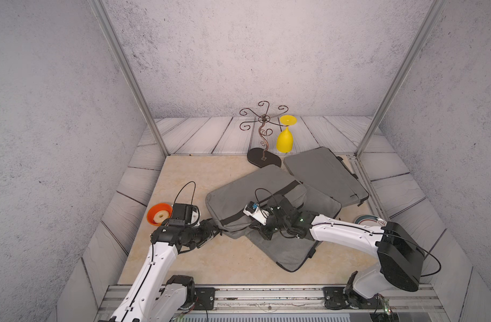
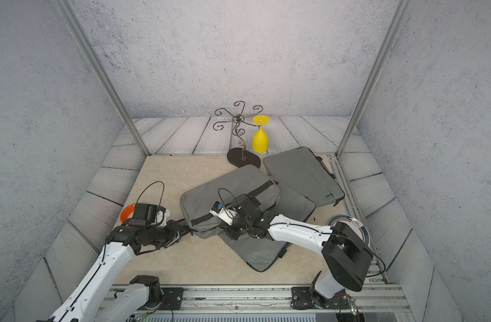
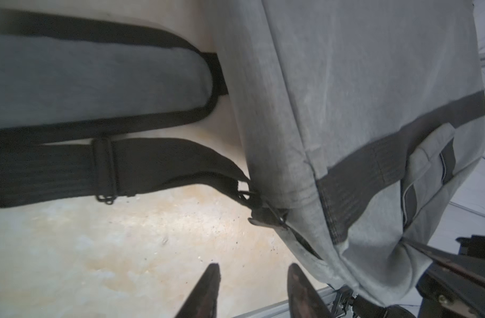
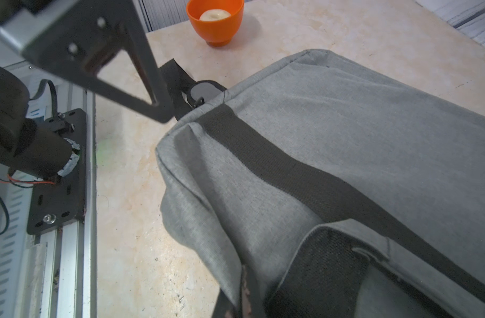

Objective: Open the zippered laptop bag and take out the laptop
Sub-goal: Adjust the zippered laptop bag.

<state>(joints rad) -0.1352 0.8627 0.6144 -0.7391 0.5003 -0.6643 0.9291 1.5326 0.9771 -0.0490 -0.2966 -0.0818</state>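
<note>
Empty, half-open left end effector [image 3: 253,265] faces the strap clip [image 3: 266,219] just ahead, at the lower-left corner of the laptop bag [image 1: 255,189]; right end effector [image 4: 242,275] pinches its fabric.

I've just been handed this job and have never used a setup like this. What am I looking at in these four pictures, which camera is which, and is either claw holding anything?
These are two white robot arms, each ending in a two-finger claw. Both top views look down on the whole table from one overhead camera pair. The other two pictures come from cameras on the arms' wrists.

Three grey bags lie on the table: the laptop bag on top in the middle, a second bag under it, and a third bag at the back. There is also an orange bowl, a wire stand with a yellow goblet hung upside down on it, and a partly hidden plate.

The right gripper is shut, pinching the laptop bag's near edge. The left gripper is open and empty, beside the corner where the black strap clips on.
</note>
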